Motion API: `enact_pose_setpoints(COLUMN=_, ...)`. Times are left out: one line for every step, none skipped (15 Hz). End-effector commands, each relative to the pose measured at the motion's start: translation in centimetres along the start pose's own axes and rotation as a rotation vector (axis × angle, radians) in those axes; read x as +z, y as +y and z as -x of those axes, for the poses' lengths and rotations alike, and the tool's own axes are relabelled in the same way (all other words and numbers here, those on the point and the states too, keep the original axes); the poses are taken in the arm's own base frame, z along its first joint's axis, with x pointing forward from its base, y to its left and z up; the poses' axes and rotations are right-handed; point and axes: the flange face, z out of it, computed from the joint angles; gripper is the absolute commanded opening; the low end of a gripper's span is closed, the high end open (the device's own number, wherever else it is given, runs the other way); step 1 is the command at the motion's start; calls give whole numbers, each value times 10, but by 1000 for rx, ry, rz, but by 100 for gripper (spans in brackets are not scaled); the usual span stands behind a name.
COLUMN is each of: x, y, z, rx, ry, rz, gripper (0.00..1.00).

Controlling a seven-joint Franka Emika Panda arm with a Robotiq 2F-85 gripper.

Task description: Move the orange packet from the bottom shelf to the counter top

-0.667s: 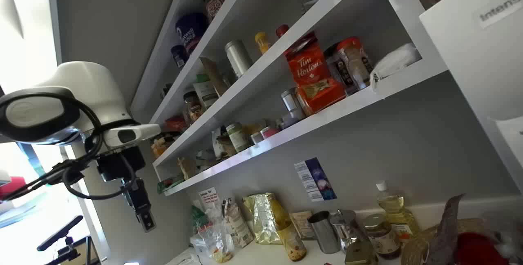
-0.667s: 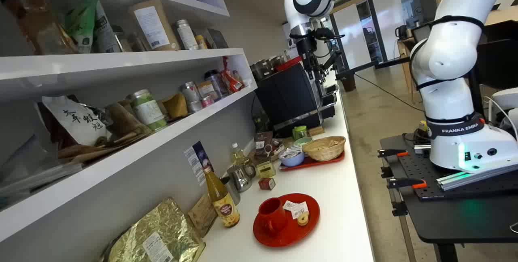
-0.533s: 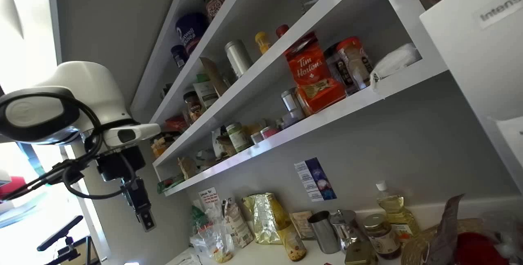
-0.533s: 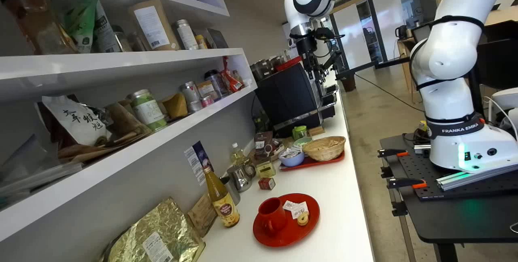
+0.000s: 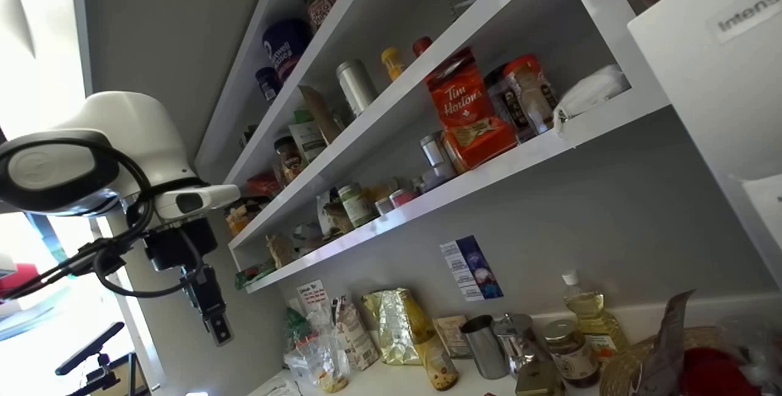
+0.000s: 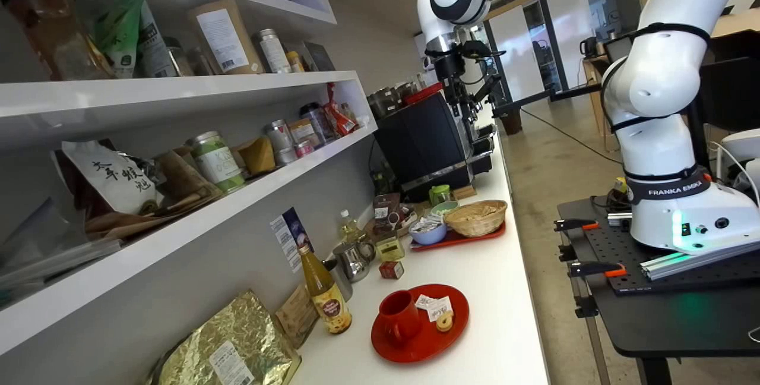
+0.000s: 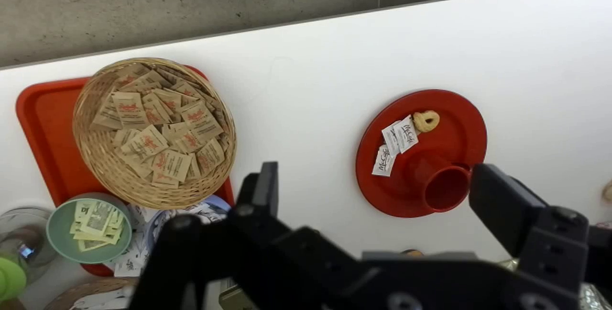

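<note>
The orange packet (image 5: 467,102), a glossy red-orange pouch, stands on the bottom shelf (image 5: 391,219) in an exterior view, between a small silver can and red-lidded jars. It also shows small at the far end of the shelf in an exterior view (image 6: 339,117). My gripper (image 5: 219,332) hangs pointing down, well apart from the packet. It also shows in front of a dark machine in an exterior view (image 6: 466,113). In the wrist view the gripper (image 7: 375,181) is open and empty above the pale counter top (image 7: 301,109). The packet is out of the wrist view.
A red plate (image 7: 435,102) with a red mug stands below the gripper. A wicker basket (image 7: 224,123) of sachets sits on a red tray (image 7: 36,123). A yellow bottle (image 6: 323,290) and gold packet (image 6: 237,331) stand by the wall. A higher shelf board (image 5: 379,106) overhangs the packet's shelf.
</note>
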Motion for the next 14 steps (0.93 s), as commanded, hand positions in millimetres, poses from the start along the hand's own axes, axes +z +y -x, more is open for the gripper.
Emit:
enact_pose_setpoints(x=-1, y=0, z=0, rx=0, ry=-1, rz=0, gripper=100)
enact_pose_setpoints(x=0, y=2, z=-2, rx=8, ry=9, rz=6, gripper=100)
enact_pose_setpoints(x=1, y=6, z=-7, rx=13, ry=20, rz=29, gripper=100)
enact_pose_setpoints(x=1, y=12, z=-12, rx=21, ry=44, rz=56, gripper=100)
enact_pose_setpoints(x=1, y=18, z=-18, rx=25, ry=68, rz=76, gripper=100)
enact_pose_setpoints(x=2, y=28, z=-29, rx=30, ry=115, rz=113, gripper=100)
enact_pose_setpoints(x=2, y=35, z=-38, rx=33, ry=165, rz=147, gripper=100)
enact_pose_setpoints(x=2, y=43, z=-51, rx=34, ry=229, rz=183, gripper=100)
enact_pose_setpoints(x=2, y=49, z=-63, rx=33, ry=290, rz=215, gripper=100)
enact_pose_setpoints(x=2, y=54, z=-74, rx=30, ry=351, rz=242, gripper=100)
enact_pose_setpoints(x=3, y=58, z=-85, rx=31, ry=409, rz=268, gripper=100)
enact_pose_setpoints(x=4, y=61, z=-97, rx=25, ry=470, rz=292, gripper=100)
enact_pose_setpoints(x=5, y=63, z=-109, rx=19, ry=531, rz=311, gripper=100)
enact_pose_setpoints(x=8, y=65, z=-121, rx=15, ry=589, rz=321, gripper=100)
